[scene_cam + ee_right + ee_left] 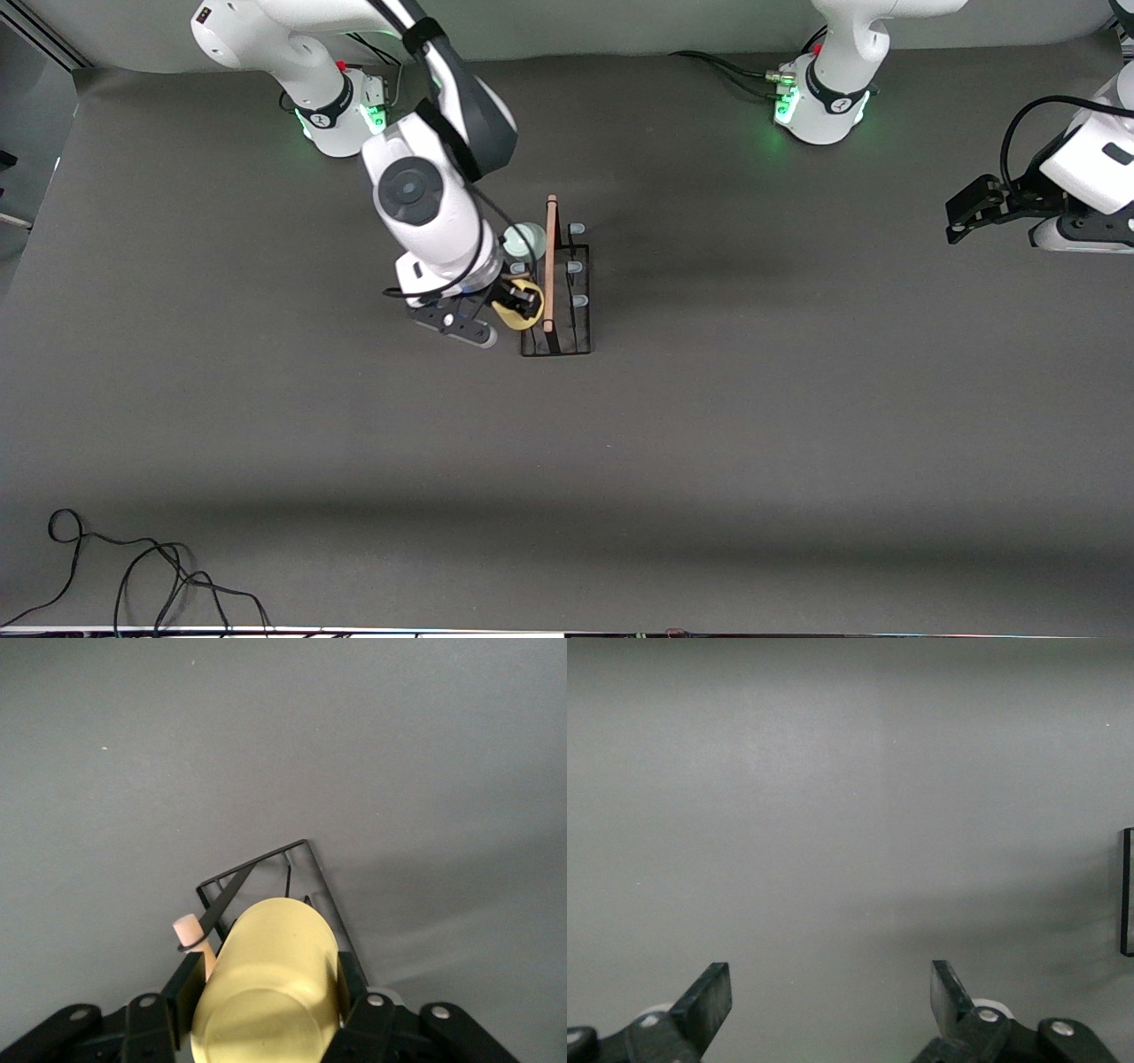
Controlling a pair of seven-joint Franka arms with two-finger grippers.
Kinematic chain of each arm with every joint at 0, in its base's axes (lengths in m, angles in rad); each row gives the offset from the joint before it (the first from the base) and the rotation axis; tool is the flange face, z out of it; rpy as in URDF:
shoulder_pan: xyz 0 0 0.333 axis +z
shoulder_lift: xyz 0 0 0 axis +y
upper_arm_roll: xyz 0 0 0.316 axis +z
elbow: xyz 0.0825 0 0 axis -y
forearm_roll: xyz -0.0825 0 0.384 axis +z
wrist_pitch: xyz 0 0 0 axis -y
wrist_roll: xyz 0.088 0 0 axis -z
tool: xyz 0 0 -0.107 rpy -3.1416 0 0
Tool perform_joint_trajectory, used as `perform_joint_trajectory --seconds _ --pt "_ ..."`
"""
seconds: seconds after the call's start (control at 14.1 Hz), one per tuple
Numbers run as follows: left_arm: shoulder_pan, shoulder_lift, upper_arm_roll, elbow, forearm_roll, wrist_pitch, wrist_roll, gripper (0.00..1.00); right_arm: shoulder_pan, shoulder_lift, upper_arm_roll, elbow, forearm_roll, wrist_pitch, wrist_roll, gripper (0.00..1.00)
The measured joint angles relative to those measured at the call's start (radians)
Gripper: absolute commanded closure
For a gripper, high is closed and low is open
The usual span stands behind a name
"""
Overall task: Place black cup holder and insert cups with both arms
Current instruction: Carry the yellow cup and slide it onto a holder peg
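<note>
Yellow cup (pixel 266 983) clamped in the right gripper (pixel 518 306), positioned at the black cup holder (pixel 567 341) mid-table.
Lower the cup mouth-down onto a free peg on the side toward the right arm's end, keeping its axis in line with the peg so the rim clears the wooden rod (pixel 550 266); release only once seated. The grey-green cup (pixel 524 239) already sits on a peg. The left gripper (pixel 831 1010) waits spread and empty at its own end of the table.
</note>
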Motion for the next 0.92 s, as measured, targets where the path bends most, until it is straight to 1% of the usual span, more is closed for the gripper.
perform_joint_trajectory --seconds 0.28,0.36,0.43,0.5,0.92 --pt "0.0 0.0 0.0 0.0 -0.001 -0.002 0.0 0.0 0.013 0.004 -0.001 -0.026 -0.022 0.002 0.012 1.0" --pt "0.0 0.0 0.0 0.0 -0.001 -0.002 0.0 0.0 0.013 0.004 -0.002 -0.029 -0.022 0.002 0.012 0.52" --pt "0.0 0.0 0.0 0.0 -0.001 -0.002 0.0 0.0 0.013 0.004 -0.002 -0.032 -0.023 0.003 0.012 0.06" --pt "0.0 0.0 -0.001 0.0 -0.001 -0.001 0.0 0.0 0.013 0.005 -0.003 -0.033 -0.023 0.004 0.012 0.0" --pt "-0.002 0.003 -0.012 -0.001 -0.001 -0.001 0.0 0.0 0.011 0.006 -0.015 -0.029 -0.023 0.005 0.014 0.0"
